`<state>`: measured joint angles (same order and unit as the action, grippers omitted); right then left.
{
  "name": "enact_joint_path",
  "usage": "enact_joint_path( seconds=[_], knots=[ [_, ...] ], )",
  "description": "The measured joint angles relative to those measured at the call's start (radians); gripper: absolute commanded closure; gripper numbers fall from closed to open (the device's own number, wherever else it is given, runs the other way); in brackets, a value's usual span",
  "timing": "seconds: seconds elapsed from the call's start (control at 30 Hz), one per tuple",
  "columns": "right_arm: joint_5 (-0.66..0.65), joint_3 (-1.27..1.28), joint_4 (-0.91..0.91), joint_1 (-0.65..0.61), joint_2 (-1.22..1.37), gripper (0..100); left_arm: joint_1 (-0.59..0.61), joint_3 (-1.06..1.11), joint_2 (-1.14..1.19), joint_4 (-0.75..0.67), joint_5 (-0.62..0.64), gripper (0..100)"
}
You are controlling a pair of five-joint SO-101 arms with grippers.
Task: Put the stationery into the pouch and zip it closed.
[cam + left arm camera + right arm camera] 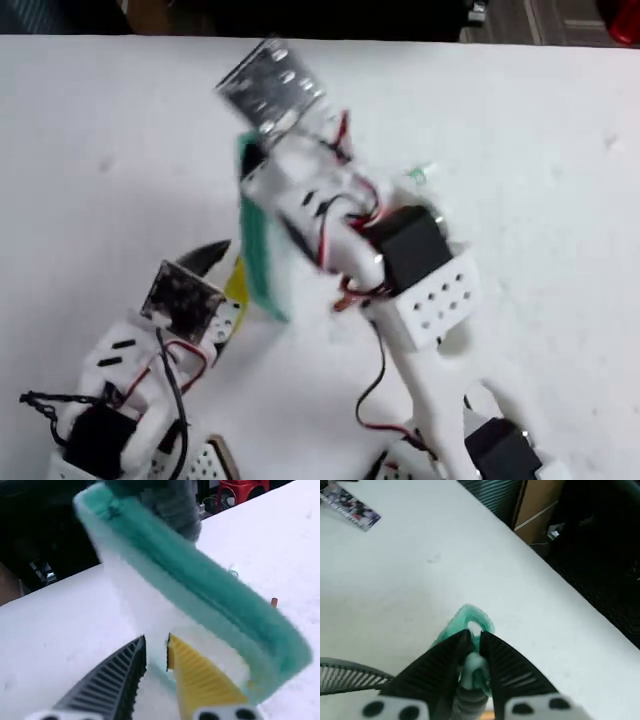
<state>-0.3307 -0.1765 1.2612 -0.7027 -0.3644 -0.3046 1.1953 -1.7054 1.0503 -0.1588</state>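
The pouch, clear with a green zip band, hangs lifted off the white table between both arms. My right gripper is shut on the pouch's green end, high over the table's middle. In the left wrist view the pouch slants across in front of my left gripper, whose black finger and yellow finger stand a little apart, not gripping it. In the high view the left gripper sits at the pouch's near end.
A small green piece lies on the table beyond the right arm. A tiny orange bit rests past the pouch. A printed card lies far off. The table's back edge meets a dark floor.
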Motion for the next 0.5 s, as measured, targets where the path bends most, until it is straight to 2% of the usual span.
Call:
enact_joint_path(
  seconds=[0.23,0.33,0.5],
  knots=[
    [0.002,-0.049,0.138,-0.06,-0.021,98.1,-0.157,-0.02,0.0,0.077,-0.008,90],
    [0.002,-0.068,0.21,-0.061,-0.052,98.1,-0.152,-0.02,0.0,0.089,-0.041,90],
    [0.006,-0.075,0.282,-0.048,-0.089,98.1,-0.051,-0.02,0.0,0.089,-0.049,90]
  ],
)
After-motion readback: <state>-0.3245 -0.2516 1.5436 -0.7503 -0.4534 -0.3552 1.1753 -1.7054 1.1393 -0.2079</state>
